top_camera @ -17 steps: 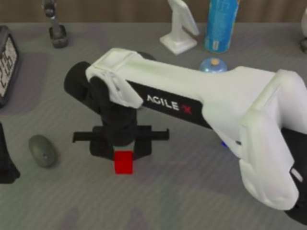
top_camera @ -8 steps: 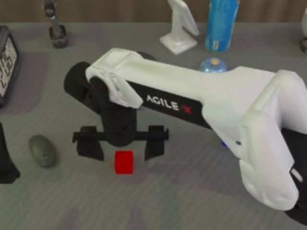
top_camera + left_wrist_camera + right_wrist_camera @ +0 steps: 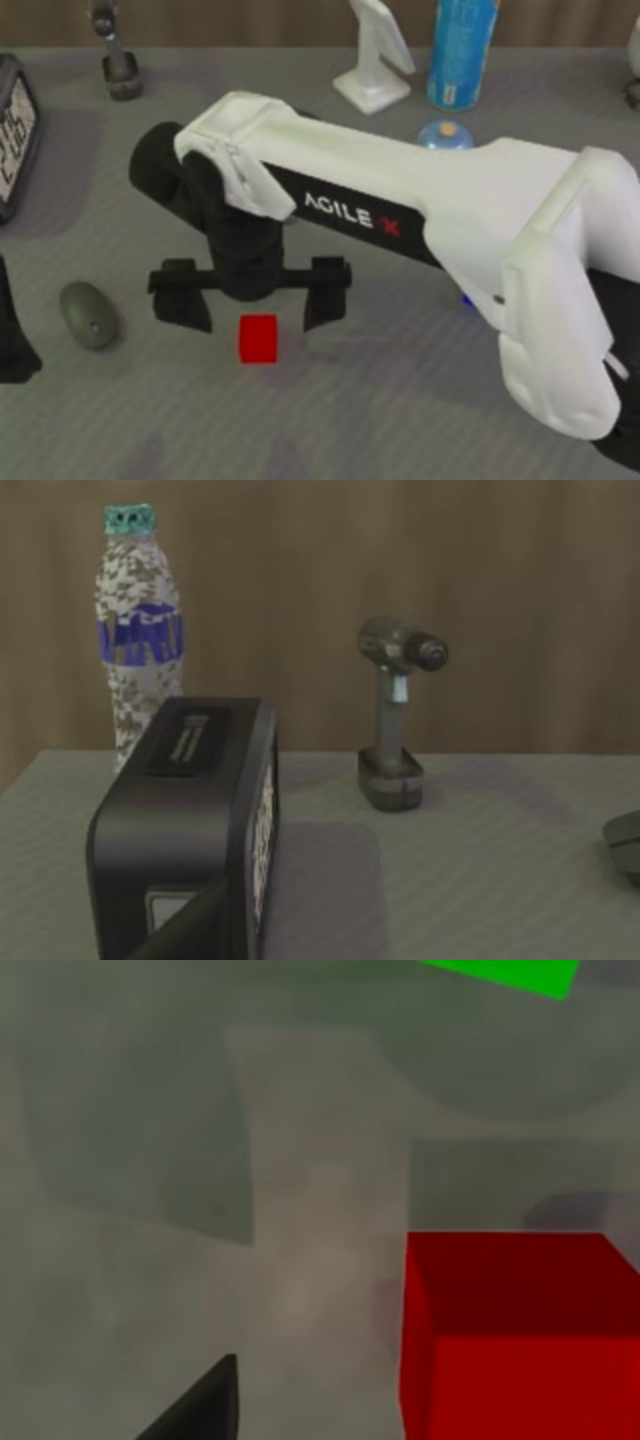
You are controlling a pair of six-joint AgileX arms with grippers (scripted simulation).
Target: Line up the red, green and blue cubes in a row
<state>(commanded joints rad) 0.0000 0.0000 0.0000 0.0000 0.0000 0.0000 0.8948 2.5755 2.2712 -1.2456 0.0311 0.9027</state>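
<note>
- Right gripper (image 3: 252, 300): fingers spread wide, nothing held, hanging just behind the red cube (image 3: 258, 338) w/ one finger off to each side of it.
- Red cube: sits free on the table (image 3: 380, 400), touching neither finger; dark mouse (image 3: 89, 315) lies well to its left.
- Green cube (image 3: 510, 974): only a corner shows in the right wrist view, beyond the red cube; in the top view it's hidden.
- Blue cube (image 3: 468, 299): just a sliver at the arm's edge, well right of the red cube.
- Left arm: parked at the table's left edge; gripper only partly seen.
- Step, by my read: red cube is placed. Next: lift clear, go for another cube and set it beside the red cube.
</note>
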